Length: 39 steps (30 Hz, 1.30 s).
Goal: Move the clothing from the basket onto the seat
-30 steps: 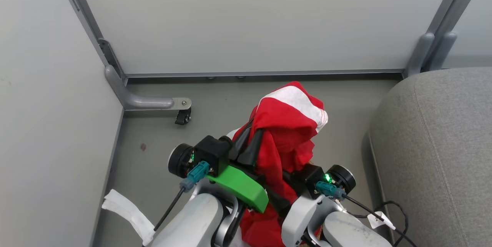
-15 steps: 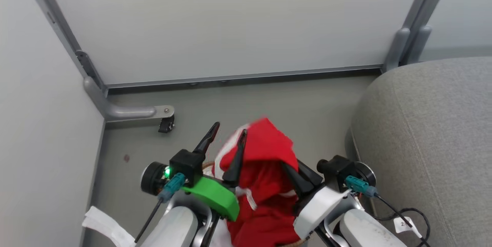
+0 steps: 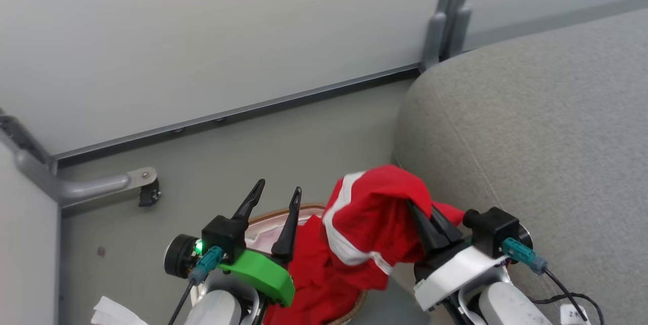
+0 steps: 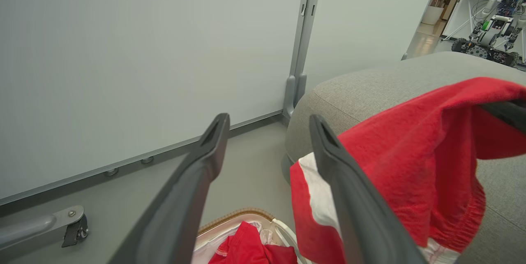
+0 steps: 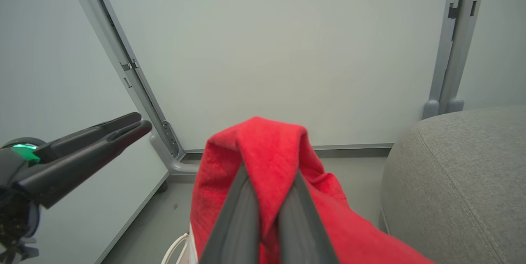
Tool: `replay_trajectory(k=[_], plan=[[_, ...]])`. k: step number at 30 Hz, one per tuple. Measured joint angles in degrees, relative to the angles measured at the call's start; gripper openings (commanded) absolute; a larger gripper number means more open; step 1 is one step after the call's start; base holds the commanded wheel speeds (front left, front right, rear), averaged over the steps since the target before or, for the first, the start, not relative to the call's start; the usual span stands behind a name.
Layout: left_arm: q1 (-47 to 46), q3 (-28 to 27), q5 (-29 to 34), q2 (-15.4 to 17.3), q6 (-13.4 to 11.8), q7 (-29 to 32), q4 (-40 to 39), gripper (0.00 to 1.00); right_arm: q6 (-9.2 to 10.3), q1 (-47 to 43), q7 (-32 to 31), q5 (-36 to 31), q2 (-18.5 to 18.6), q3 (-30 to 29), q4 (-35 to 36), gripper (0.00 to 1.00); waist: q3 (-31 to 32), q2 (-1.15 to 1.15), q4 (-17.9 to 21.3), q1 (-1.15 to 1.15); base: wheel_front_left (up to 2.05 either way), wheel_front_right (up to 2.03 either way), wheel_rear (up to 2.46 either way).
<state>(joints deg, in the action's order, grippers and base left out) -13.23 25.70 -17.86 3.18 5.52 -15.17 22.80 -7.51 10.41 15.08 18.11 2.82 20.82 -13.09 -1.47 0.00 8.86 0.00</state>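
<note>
Clothing [image 3: 349, 249] first: where does it sit? Dial centred on the basket [image 3: 276, 212], twelve toward the wall panel [image 3: 202, 46].
— Two pieces. The striped garment [image 3: 377, 213] is up in the air at about two o'clock, draped over the right gripper [image 3: 421, 206]. Its lower end hangs down to the basket's three o'clock rim. The second red garment [image 3: 304, 284] lies bunched inside the basket, against the white liner [image 3: 263, 234].
— State of the right gripper?
— Fingers [image 5: 242, 214] nearly together, red cloth pinched between them and folded over the tips.
— And the left gripper [image 3: 279, 186]?
— Fingers spread, nothing between them, tips pointing toward twelve above the basket's eleven o'clock rim.
— And the seat [image 3: 531, 127]?
— Grey cushion running from one round to four o'clock, just beside the basket. The lifted cloth reaches its near edge; whether they touch, cannot tell.
— Anything else noted?
— Bare grey floor [image 3: 283, 153] at twelve; a caster [image 3: 148, 194] at ten.
</note>
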Motion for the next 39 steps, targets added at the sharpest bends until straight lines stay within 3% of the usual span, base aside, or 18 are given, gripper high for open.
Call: replay_trajectory(k=[9,18,25,32,39], plan=[[1.64,-3.7,0.96,-0.26,0.97,0.0,-0.4,1.0,-0.01,-1.83,0.01,-0.09,0.02,-6.2,3.55,0.0,-1.05,0.0,10.38,0.0,0.0,0.0,0.0],[1.57,-0.85,1.81,-0.43,1.6,0.0,-0.75,1.0,0.01,-2.88,0.0,-1.45,0.11,-17.89,7.34,0.0,-2.98,0.0,18.37,0.0,0.0,0.0,0.0],[0.52,0.91,3.87,-0.25,1.78,0.0,-1.4,1.0,0.01,3.44,0.0,-7.45,0.54,-20.53,8.15,0.0,-6.46,0.0,20.15,0.0,0.0,0.0,0.0],[-4.89,5.13,3.81,2.98,1.8,-0.01,-3.39,1.0,-0.01,18.55,0.0,-11.69,6.31,-23.63,5.91,0.0,-12.4,0.0,19.84,0.0,0.0,0.0,0.0],[-11.34,8.84,2.47,6.79,1.8,0.0,-5.1,1.0,-0.01,33.95,0.01,-14.34,9.79,-26.7,-0.16,0.0,-20.11,0.0,17.68,0.0,0.0,0.0,0.0]])
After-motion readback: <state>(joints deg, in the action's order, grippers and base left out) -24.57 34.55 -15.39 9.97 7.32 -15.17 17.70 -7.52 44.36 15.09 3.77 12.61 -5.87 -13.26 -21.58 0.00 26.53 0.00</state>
